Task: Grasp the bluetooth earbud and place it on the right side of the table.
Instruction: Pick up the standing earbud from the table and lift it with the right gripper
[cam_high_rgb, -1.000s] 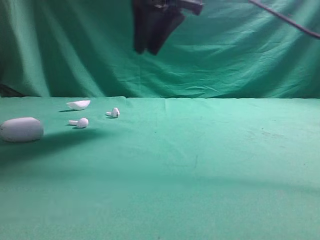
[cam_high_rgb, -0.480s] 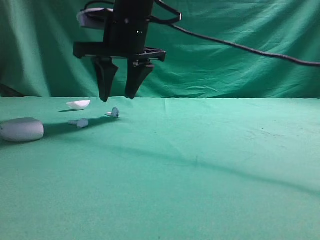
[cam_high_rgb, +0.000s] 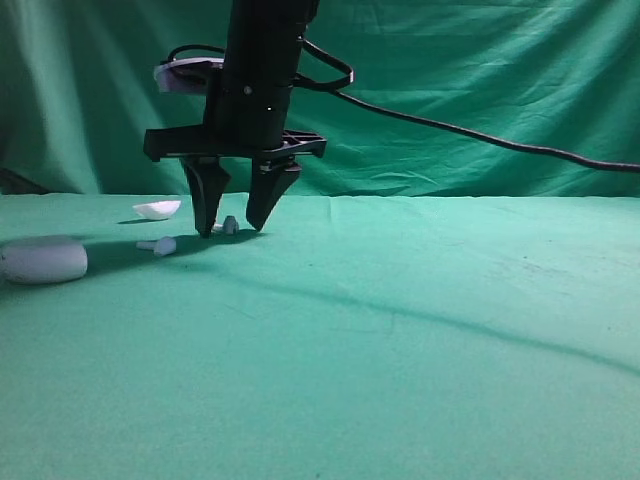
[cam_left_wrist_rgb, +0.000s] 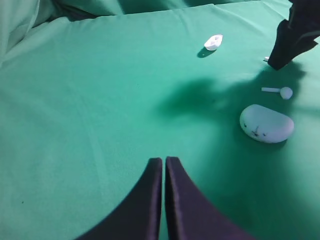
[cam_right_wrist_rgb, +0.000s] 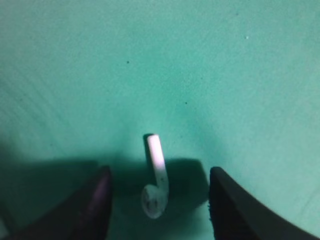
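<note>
1. Down at the left of the exterior high view, the right claw (cam_high_rgb: 234, 229) stood with its jaws spread wide, tips at the green surface (cam_high_rgb: 420, 350).
2. Its two dark fingers (cam_right_wrist_rgb: 95, 205) flanked the bluetooth earbud (cam_right_wrist_rgb: 156, 180), touching neither side in the right wrist view.
3. That earbud (cam_high_rgb: 229, 225) lay flat on the cloth in the left part of the frame, held by nothing.
4. A second earbud (cam_high_rgb: 160, 245) lay just left of it, with a white case (cam_high_rgb: 43, 259) further left near the edge.
5. A small white shell piece (cam_high_rgb: 158, 209) sat behind them.
6. At the bottom of the left wrist view, the left claw (cam_left_wrist_rgb: 164, 165) was clenched, empty, above bare cloth.
</note>
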